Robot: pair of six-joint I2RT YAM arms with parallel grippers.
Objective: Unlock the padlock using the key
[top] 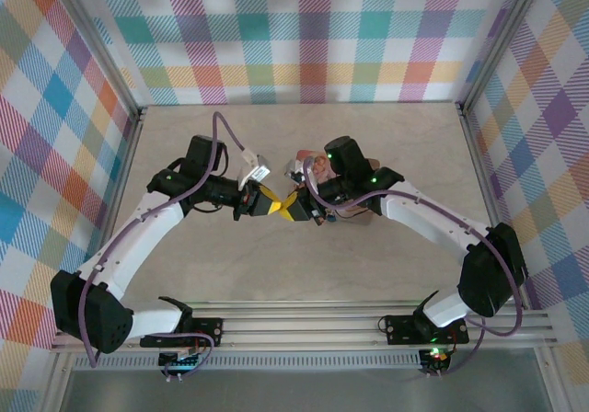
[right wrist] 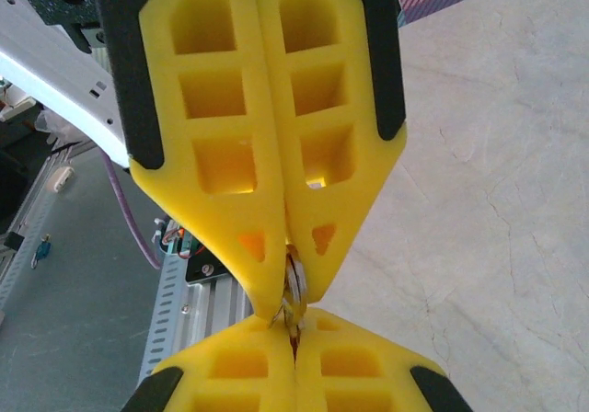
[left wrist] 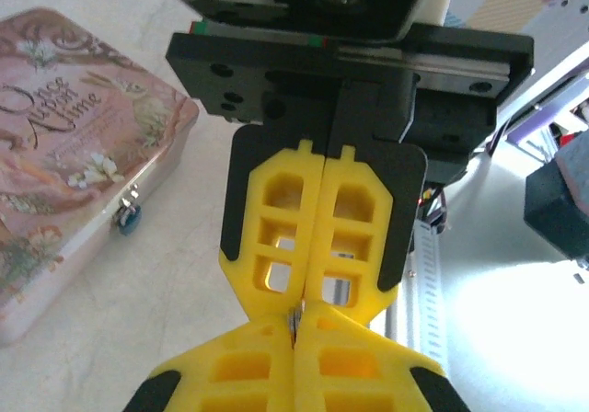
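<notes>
- The left gripper (top: 274,205) and the right gripper (top: 296,208) meet tip to tip over the middle of the table (top: 304,265), each pointing straight at the other.
- The left gripper's fingers are pressed flat together. In the right wrist view a thin bit of bright metal, which I take to be the key (right wrist: 294,285), is nipped at their very tips.
- The right gripper's fingers are also pressed together, and the key's other end runs down into their seam. Whether they truly grip it I cannot tell.
- The key's long axis lies along the line joining the two grippers, roughly side to side in the overhead view.
- The padlock (left wrist: 127,216) hangs from the clasp on the front wall of the pink tin (left wrist: 64,154), down near the table.
- In the left wrist view the padlock lies left of the pinch point and well off the key's line, on the far side of the grippers.
- The tin lies partly under the right arm's wrist, so that arm looks nearer. The left wrist camera has the open view of the clasp wall.
- Judgement: whichever gripper ends up with the key must turn it off the current line, swing it toward the tin's front wall and bring it down.
- The padlock is too small to show where its keyhole faces.
</notes>
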